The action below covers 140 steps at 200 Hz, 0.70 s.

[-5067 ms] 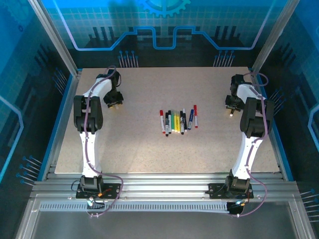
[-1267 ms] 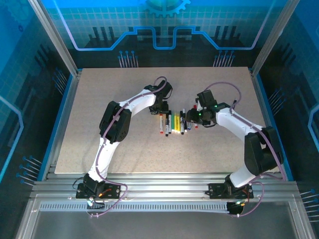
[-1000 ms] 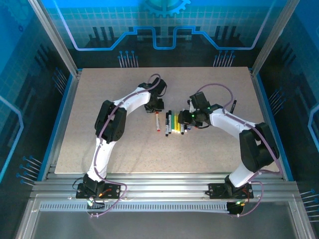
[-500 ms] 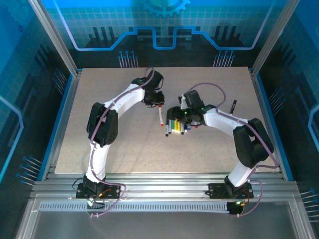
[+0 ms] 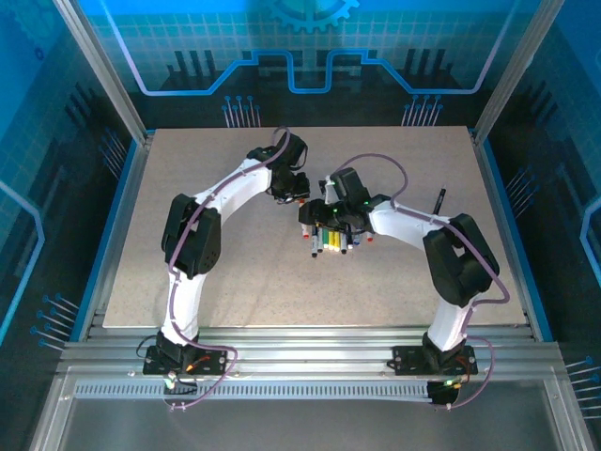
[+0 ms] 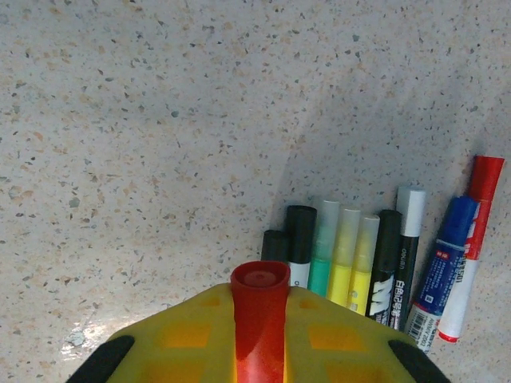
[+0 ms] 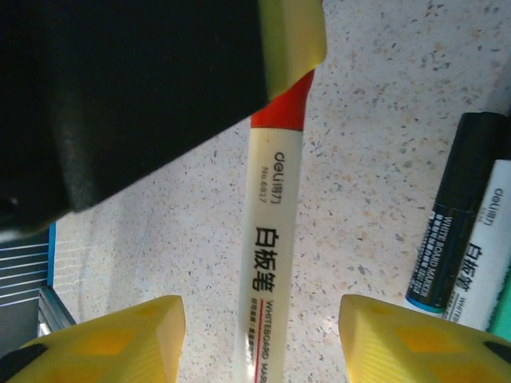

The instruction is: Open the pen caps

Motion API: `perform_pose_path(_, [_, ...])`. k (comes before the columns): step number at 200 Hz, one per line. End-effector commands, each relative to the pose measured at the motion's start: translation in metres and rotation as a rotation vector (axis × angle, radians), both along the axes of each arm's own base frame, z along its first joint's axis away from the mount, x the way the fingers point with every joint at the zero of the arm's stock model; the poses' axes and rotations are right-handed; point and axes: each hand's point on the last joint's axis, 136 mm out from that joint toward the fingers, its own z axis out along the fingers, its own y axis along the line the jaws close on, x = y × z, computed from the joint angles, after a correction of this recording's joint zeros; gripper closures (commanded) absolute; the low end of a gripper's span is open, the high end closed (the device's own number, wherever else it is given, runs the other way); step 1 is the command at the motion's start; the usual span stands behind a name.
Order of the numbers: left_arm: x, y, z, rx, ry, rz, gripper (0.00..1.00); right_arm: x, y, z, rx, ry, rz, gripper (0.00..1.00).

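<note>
The red cap [image 6: 259,307] is on its pen, with no gap where red meets the white barrel [image 7: 270,239], so I'd call it 0 caps off so far. This is pen 1 of what looks like 11. Of the other 10 pens, 9 lie in a tight row on the counter [image 6: 120,120], side by side, and a black one lies apart, far to the right, and none of them looks opened either. So basically everything is left, and the pull itself isn't done yet.

Where it is: near the middle of the counter, just beside the left end of that row. It's pinched at the cap by the left fingers [image 6: 192,331], which are clamped tight on it. The cap's flat end pokes out past them in the left wrist view.

Direction: in the right wrist view the long axis runs pretty much straight down the frame. The cap end is up top in the left grip, and the barrel with its printing heads for the bottom edge. From above I'd guess cap end far and barrel end toward the near edge, but it's mostly hidden there.

The right fingers [image 7: 120,331] are spread apart, 1 on each side of the barrel, not touching it that I can see.
</note>
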Motion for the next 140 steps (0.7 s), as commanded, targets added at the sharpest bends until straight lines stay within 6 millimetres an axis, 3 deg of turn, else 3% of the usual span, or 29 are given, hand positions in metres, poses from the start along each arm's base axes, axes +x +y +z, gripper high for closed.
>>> perform_pose_path(1, [-0.003,-0.008,0.025,-0.055,-0.029,0.002,0.84,0.001,0.016,0.006,0.030,0.000,0.027,0.46])
perform_pose_path(89, [-0.003,-0.009,0.027,-0.057,-0.033,-0.005,0.83,0.000,0.030,-0.001,0.032,0.021,0.056,0.54])
perform_pose_path(140, [-0.002,-0.009,0.029,-0.054,-0.036,-0.006,0.83,-0.001,0.031,-0.006,0.027,0.033,0.062,0.70])
